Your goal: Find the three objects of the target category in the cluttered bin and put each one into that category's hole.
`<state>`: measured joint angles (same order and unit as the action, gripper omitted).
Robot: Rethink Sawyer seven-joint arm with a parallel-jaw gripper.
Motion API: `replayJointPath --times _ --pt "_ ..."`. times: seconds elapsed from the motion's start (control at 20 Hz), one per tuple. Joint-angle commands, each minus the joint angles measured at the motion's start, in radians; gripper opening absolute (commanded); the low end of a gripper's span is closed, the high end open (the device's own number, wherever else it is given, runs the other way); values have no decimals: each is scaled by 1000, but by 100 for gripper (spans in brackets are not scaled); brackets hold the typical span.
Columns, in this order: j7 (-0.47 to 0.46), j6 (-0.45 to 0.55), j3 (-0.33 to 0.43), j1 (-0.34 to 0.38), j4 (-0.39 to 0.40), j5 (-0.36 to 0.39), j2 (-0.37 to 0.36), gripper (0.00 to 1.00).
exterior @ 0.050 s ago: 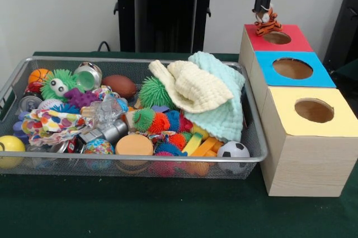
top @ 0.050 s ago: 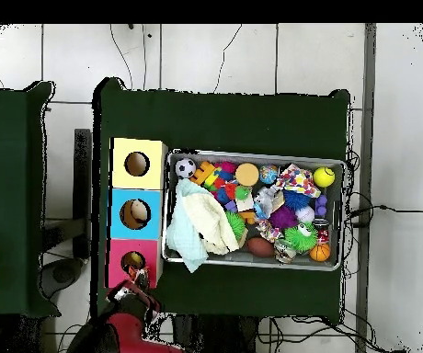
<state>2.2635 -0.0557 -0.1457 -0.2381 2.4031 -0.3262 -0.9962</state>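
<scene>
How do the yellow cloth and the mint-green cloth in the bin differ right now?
The yellow cloth is pale yellow and lies on top; the mint-green cloth is pale green and sits under it. The yellow one is bunched toward the bin's middle, while the green one drapes against the end wall nearest the boxes. Both are knitted-looking, crumpled, and cover toys.

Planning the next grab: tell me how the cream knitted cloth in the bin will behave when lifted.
The cream knitted cloth lies folded and draped over toys, so it is probably floppy and will sag. It overlaps the mint cloth, which may drag along. It looks light and unlikely to slip.
</scene>
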Motion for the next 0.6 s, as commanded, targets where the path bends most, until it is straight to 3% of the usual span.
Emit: replayJointPath --times 0.05,0.25,0.6 --pt "195 108 -11 9 -50 -76 25 0" --pt "197 140 -49 -36 -77 -103 32 0" --pt "184 113 -21 -2 -71 -103 34 0"
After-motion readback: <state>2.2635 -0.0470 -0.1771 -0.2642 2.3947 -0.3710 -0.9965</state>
